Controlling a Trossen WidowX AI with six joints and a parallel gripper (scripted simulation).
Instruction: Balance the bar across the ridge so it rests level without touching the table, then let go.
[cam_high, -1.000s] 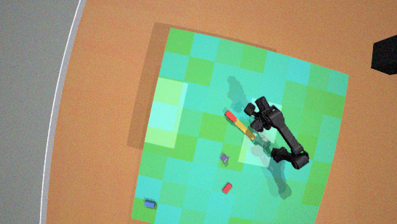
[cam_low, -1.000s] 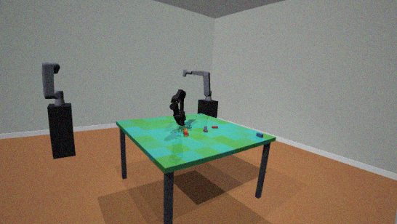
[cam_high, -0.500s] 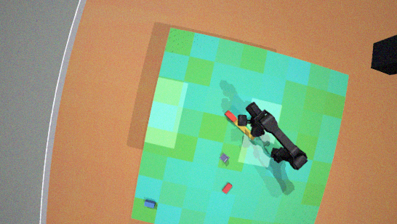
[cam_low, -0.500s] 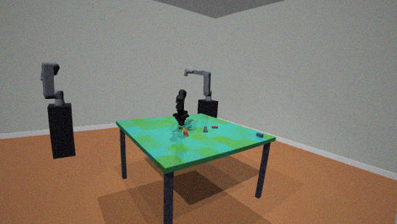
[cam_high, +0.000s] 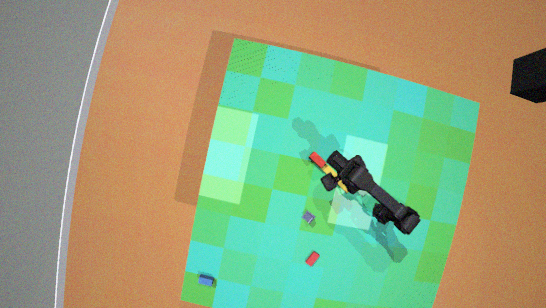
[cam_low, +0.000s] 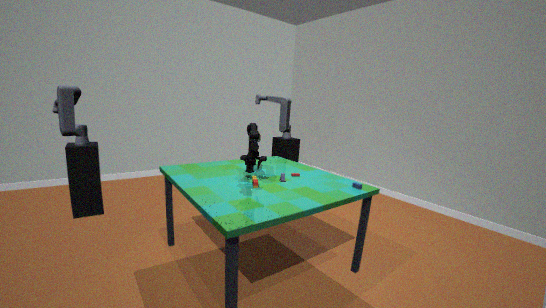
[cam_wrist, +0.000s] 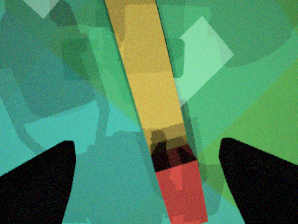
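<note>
Near the bottom edge of the top view, left of centre, a blue block (cam_high: 206, 280) (cam_low: 357, 185) lies well apart from the purple-gray ridge (cam_high: 308, 217) (cam_low: 283, 177). A red block (cam_high: 312, 258) (cam_low: 295, 175) lies near the ridge. Off the ridge, the red-and-yellow bar (cam_high: 317, 160) (cam_low: 255, 182) (cam_wrist: 155, 95) lies below the pincer (cam_high: 332, 171) (cam_low: 252, 164) (cam_wrist: 149, 149), whose tips stand spread, gripping nothing. The wrist view shows gaps on both sides of the bar; from the top, the pincer partly covers it.
</note>
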